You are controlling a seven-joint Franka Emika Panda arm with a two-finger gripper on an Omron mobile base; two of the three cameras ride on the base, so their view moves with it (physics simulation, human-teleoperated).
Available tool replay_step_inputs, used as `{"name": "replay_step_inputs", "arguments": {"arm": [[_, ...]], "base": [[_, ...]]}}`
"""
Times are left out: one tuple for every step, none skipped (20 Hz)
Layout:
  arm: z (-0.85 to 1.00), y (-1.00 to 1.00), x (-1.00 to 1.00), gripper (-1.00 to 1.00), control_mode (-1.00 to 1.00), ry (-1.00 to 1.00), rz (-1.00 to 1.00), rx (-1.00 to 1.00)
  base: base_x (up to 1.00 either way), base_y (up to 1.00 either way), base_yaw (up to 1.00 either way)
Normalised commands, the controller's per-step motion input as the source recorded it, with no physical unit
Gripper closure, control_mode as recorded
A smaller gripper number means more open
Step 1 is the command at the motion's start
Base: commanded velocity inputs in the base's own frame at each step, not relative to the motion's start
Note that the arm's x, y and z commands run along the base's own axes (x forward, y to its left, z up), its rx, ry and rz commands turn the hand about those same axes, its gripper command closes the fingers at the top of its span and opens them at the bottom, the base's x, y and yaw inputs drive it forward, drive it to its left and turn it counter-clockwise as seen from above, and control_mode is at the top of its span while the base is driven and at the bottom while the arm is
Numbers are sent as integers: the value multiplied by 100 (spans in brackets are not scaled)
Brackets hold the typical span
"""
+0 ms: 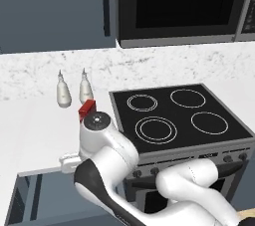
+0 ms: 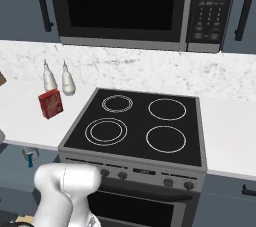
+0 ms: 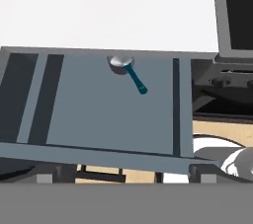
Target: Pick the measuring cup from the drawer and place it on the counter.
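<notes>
Gripper jaws spread wide and empty, I'm hanging above the open drawer [image 3: 99, 104]. Measuring cup [image 3: 121, 63] lies at the drawer's back edge, tucked beside the counter [image 3: 99, 16], teal handle pointing toward me. Risk: clipping the counter lip or nudging that thin handle sideways. My fingertips are barely discernible at the bottom of the hand view.

teal-handled grey measuring cup [image 3: 121, 63], blue-grey drawer [image 3: 99, 114]

Measuring cup [image 3: 121, 63] in the open drawer [image 3: 99, 104] (near its back edge), below the counter [image 3: 99, 11].
</notes>
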Motion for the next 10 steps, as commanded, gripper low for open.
{"name": "replay_step_inputs", "arguments": {"arm": [[-56,6,0,-100,-100,2,0,6],[-74,17,-24,-100,-100,10,1,5],[-84,21,-29,-100,-100,9,0,5],[-85,14,-24,-100,-100,5,1,6],[-66,0,-12,-100,-100,6,3,11],[-54,0,0,-100,-100,7,4,14],[-49,0,-1,-100,-100,9,3,17],[-55,0,-24,-100,-100,12,3,15],[-55,0,-16,-100,-100,11,1,9],[-54,3,-1,-100,-100,8,0,6]], "base": [[0,0,0],[0,0,0],[0,0,0],[0,0,0],[0,0,0],[0,0,0],[0,0,0],[0,0,0],[0,0,0],[0,0,0]]}}
